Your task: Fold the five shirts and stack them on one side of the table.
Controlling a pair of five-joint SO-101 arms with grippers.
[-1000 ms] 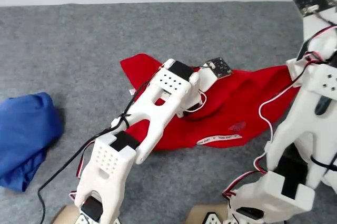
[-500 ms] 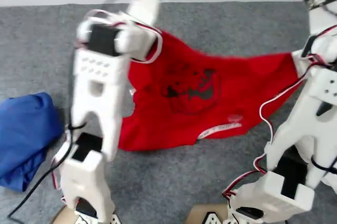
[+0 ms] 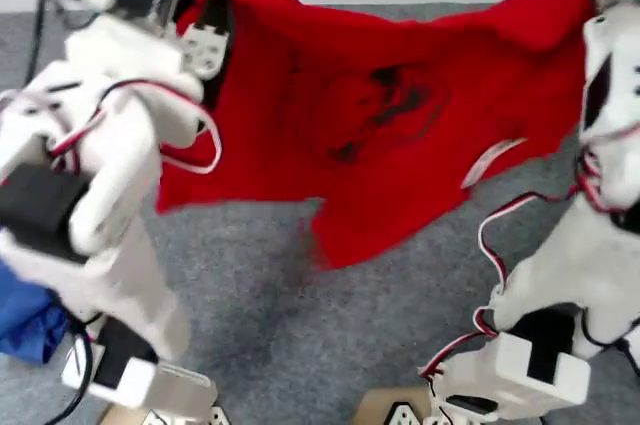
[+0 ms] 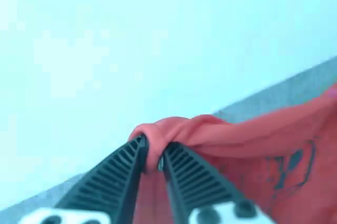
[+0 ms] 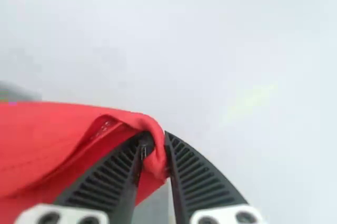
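I have the shirt [image 3: 380,135] strung between my left gripper [image 4: 152,153] at ten o'clock and right gripper [image 5: 152,150] at two (both up above the table [image 3: 300,345]); a second shirt [image 3: 25,320] lies at eight o'clock.

Red shirt [image 3: 400,175] hangs spread wide above the table [image 3: 260,345], pinched at both upper corners, dark print showing. Blue shirt [image 3: 25,320] lies crumpled at the table's left edge.

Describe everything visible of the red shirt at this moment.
The red shirt is soft fabric with a dark printed graphic and a white label. It hangs spread out above the grey table, held at two bunched corners. The left gripper pinches one and the right gripper the other. Its lower edge droops unevenly.
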